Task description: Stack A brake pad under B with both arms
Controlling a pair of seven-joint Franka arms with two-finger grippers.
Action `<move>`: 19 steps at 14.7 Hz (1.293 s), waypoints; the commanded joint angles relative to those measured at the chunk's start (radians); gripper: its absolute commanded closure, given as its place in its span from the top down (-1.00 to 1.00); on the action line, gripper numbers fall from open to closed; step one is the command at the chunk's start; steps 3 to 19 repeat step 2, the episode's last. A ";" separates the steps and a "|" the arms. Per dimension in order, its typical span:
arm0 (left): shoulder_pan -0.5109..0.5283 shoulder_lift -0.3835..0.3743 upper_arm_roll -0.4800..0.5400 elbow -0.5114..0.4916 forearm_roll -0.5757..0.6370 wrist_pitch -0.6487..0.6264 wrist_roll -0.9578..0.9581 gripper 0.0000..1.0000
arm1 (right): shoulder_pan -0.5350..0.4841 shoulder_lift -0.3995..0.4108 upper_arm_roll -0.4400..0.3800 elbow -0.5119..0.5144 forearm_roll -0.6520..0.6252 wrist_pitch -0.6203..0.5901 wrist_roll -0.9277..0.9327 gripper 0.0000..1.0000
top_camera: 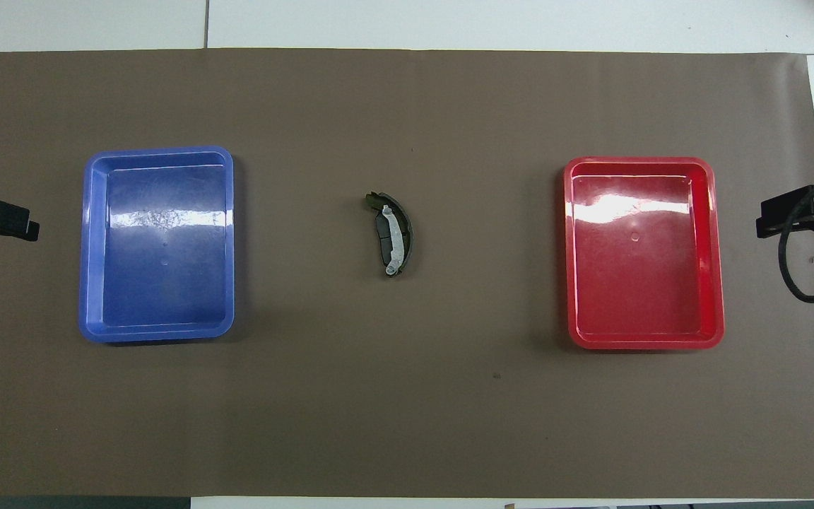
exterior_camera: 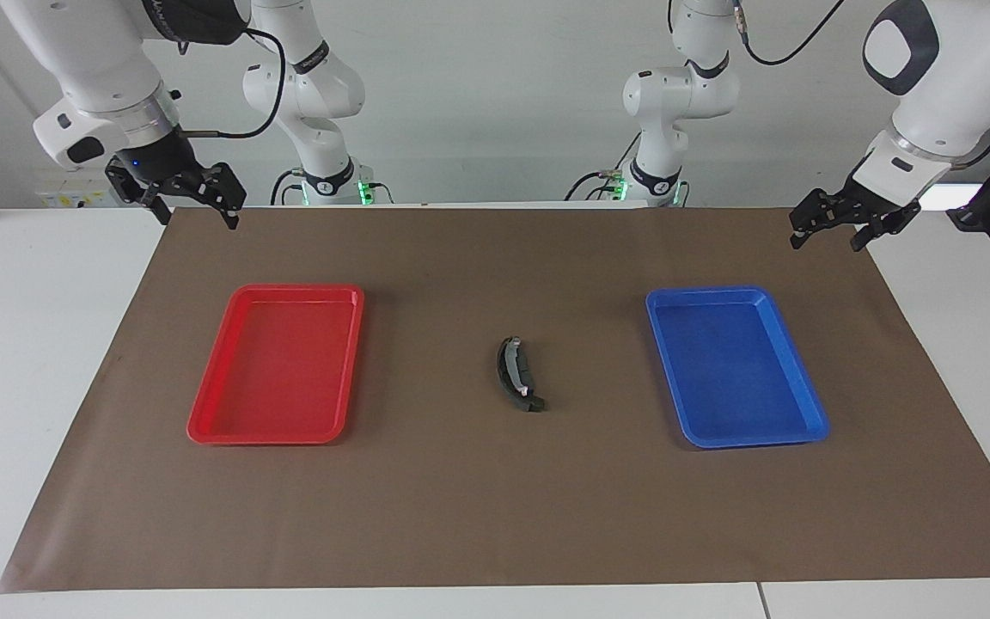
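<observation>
The two brake pieces lie together on the middle of the brown mat. B is the longer curved black piece with a pale strip along it, and it also shows in the overhead view. The A brake pad, short and dark grey, shows along B's inner curve, partly covered by it. My left gripper is open and empty, up over the mat's side edge beside the blue tray. My right gripper is open and empty, up over the mat's side edge beside the red tray. Both grippers are well away from the pieces.
A blue tray lies toward the left arm's end and a red tray toward the right arm's end; nothing lies in either. The grippers show at the side edges of the overhead view, the left and the right.
</observation>
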 commanded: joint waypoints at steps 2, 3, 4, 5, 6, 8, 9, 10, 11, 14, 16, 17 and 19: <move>0.007 -0.024 -0.001 -0.022 -0.011 -0.005 0.012 1.00 | -0.009 -0.008 0.004 0.002 -0.005 -0.007 -0.060 1.00; 0.007 -0.024 -0.001 -0.022 -0.011 -0.005 0.012 1.00 | -0.009 -0.008 0.004 0.002 -0.005 -0.007 -0.060 1.00; 0.007 -0.024 -0.001 -0.022 -0.011 -0.005 0.012 1.00 | -0.009 -0.008 0.004 0.002 -0.005 -0.007 -0.060 1.00; 0.007 -0.024 -0.001 -0.022 -0.011 -0.005 0.012 1.00 | -0.009 -0.008 0.004 0.002 -0.005 -0.007 -0.060 1.00; 0.007 -0.024 -0.001 -0.022 -0.011 -0.005 0.012 1.00 | -0.009 -0.008 0.004 0.002 -0.005 -0.007 -0.060 1.00; 0.007 -0.024 -0.001 -0.022 -0.011 -0.005 0.012 1.00 | -0.009 -0.008 0.004 0.002 -0.005 -0.007 -0.060 1.00; 0.007 -0.024 -0.001 -0.022 -0.011 -0.005 0.012 1.00 | -0.009 -0.008 0.004 0.002 -0.005 -0.007 -0.060 1.00; 0.007 -0.024 -0.001 -0.022 -0.011 -0.005 0.012 1.00 | -0.009 -0.008 0.004 0.002 -0.005 -0.007 -0.060 1.00; 0.007 -0.024 -0.001 -0.022 -0.011 -0.005 0.012 1.00 | -0.009 -0.008 0.004 0.002 -0.005 -0.007 -0.060 1.00; 0.007 -0.024 -0.001 -0.022 -0.011 -0.005 0.012 1.00 | -0.009 -0.008 0.004 0.002 -0.005 -0.007 -0.060 1.00; 0.007 -0.024 -0.001 -0.022 -0.011 -0.005 0.012 1.00 | -0.009 -0.008 0.004 0.002 -0.005 -0.007 -0.060 1.00; 0.007 -0.024 -0.001 -0.022 -0.011 -0.005 0.012 1.00 | -0.009 -0.008 0.004 0.002 -0.005 -0.007 -0.060 1.00; 0.007 -0.024 -0.001 -0.022 -0.011 -0.005 0.012 1.00 | -0.009 -0.008 0.004 0.002 -0.005 -0.007 -0.060 1.00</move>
